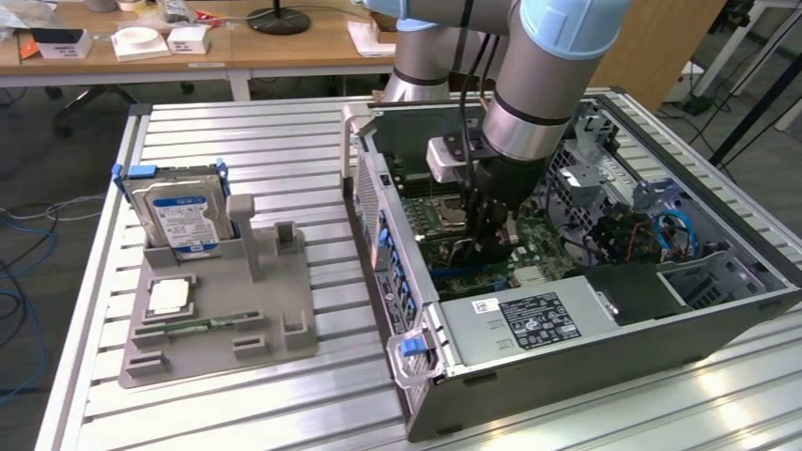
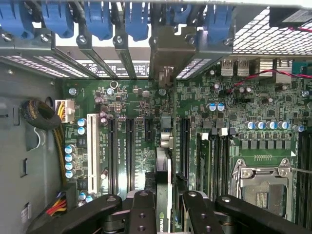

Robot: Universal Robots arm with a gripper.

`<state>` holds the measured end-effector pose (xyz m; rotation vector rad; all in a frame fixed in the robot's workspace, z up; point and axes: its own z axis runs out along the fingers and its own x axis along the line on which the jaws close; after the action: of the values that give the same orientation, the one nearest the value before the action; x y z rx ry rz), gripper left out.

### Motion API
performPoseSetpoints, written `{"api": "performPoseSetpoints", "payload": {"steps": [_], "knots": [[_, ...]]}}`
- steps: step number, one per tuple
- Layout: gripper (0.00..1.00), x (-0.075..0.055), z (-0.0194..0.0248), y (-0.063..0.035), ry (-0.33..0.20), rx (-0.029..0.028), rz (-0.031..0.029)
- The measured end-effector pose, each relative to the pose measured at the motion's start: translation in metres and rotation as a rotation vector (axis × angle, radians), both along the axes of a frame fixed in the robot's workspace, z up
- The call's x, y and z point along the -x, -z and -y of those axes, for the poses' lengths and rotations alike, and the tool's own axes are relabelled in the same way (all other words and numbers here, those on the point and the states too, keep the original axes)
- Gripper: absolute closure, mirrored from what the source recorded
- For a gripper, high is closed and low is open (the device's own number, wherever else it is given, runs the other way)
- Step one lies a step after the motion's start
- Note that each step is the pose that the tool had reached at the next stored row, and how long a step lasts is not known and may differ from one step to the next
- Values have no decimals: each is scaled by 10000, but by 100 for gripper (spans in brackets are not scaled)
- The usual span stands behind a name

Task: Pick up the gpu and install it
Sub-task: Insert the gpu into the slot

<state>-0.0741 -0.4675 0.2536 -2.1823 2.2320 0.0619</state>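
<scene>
On the exterior view's left, well apart from the computer case [image 1: 570,282], a grey holder [image 1: 220,315] lies on the slatted metal tabletop [image 1: 251,141]. A hard drive [image 1: 186,218] with a blue-white label stands upright at its far end, a square chip [image 1: 168,296] lies flat in its middle, and a narrow green memory stick [image 1: 207,324] lies just in front of that chip.

The open computer case sits beside the holder, toward the exterior view's right, with its motherboard [image 1: 439,221] exposed. The arm [image 1: 532,85] reaches down into the case from above, and the gripper [image 1: 486,246] hangs low over the board, near the case's middle.

In the wrist view the black fingers [image 2: 141,214] stand close together, the jaws narrow and closed on the gpu [image 2: 165,180]. The card is seen edge-on between them, running toward the case's rear wall in line with the expansion slots [image 2: 129,146] on the motherboard [image 2: 234,107]. Its silver end bracket [image 2: 170,48] stands against the row of rear openings, among the blue clips [image 2: 136,19]. Whether the card is fully seated in its slot cannot be told. An empty processor socket [image 2: 265,187] lies on the board beside the gripper [image 2: 164,214].
</scene>
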Motion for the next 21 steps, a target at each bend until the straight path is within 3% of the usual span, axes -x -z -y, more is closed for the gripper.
{"api": "performPoseSetpoints", "payload": {"steps": [21], "knots": [[74,42,-1,19,0,1,1]]}}
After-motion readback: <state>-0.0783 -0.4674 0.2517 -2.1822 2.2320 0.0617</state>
